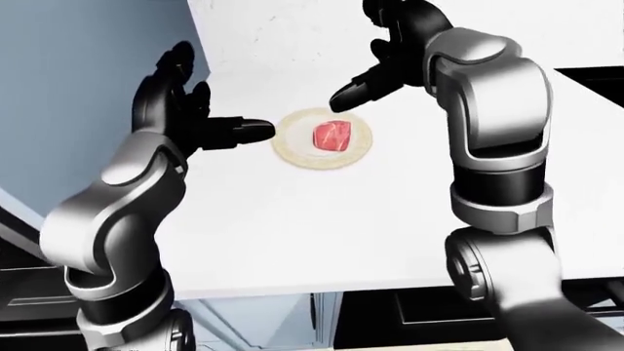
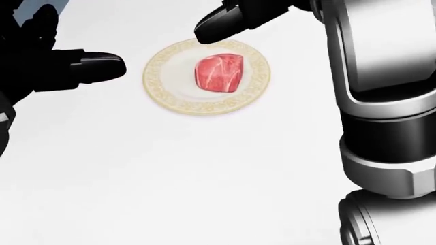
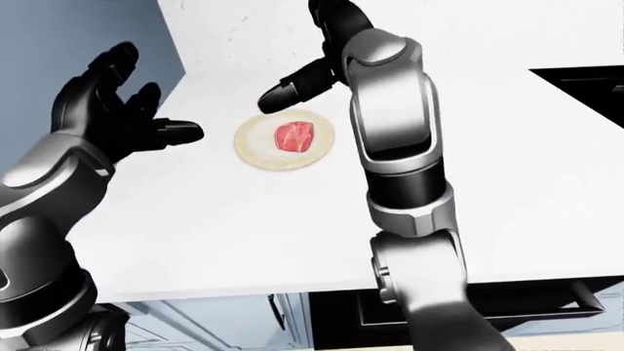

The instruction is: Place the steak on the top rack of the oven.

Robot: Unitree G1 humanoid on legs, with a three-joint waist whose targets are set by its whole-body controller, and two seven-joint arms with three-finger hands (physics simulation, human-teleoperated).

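The steak [image 2: 219, 73] lies on a plate [image 2: 165, 94], apart from both spread-fingered hands: left [image 1: 185, 110], right [image 1: 390, 51] above it.

This is a simulated kitchen. A broad white surface [image 1: 292, 219] runs like a countertop, and on it a raw steak [image 2: 219, 73] lies on a cream plate [image 2: 167, 97] with a patterned gold rim. A flat black panel [image 3: 585, 88] is set into the surface at the right of the right-eye view. Below the surface's edge, dark cabinet fronts [image 3: 546, 300] show, and a blue-grey wall [image 1: 78, 73] stands at the left.
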